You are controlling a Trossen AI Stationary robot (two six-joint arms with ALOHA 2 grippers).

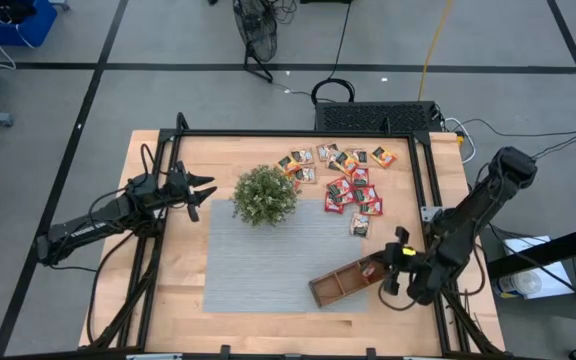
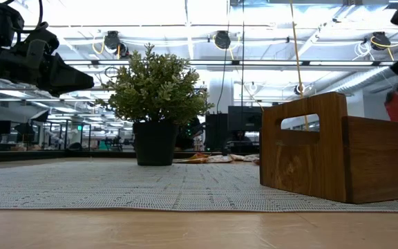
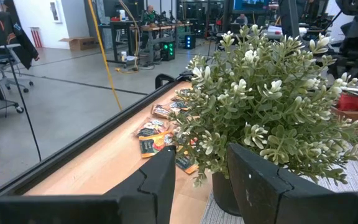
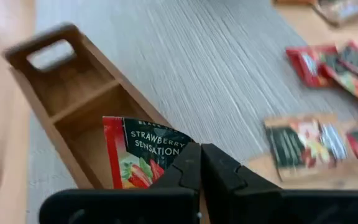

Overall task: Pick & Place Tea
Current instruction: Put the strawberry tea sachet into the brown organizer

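Several small tea sachets (image 1: 346, 176), mostly red, lie flat on the wooden table at the far right, beyond the grey mat (image 1: 258, 262); they also show in the right wrist view (image 4: 303, 144). A brown wooden tray (image 1: 344, 283) rests on the mat's near right corner. My right gripper (image 1: 392, 264) is at the tray's right end, shut on one red sachet (image 4: 143, 154) over a compartment (image 4: 98, 134). At the table's left, my left gripper (image 1: 196, 190) stands open in the air, pointing at the potted plant (image 1: 265, 195). My right gripper pinches the red sachet between its two fingers at one side edge (image 4: 176, 147); the fingers (image 4: 190, 167) cover that side's lower part. The fingers slant down from the table's right side. The sachet is held upright, its printed face showing, over the tray's compartment.
The potted plant (image 2: 156, 97) stands on the mat's far left part, between my left gripper and the loose sachets. A black frame (image 1: 298, 134) runs around the table's work area. The mat's middle (image 1: 268, 250) lies bare between plant and tray.
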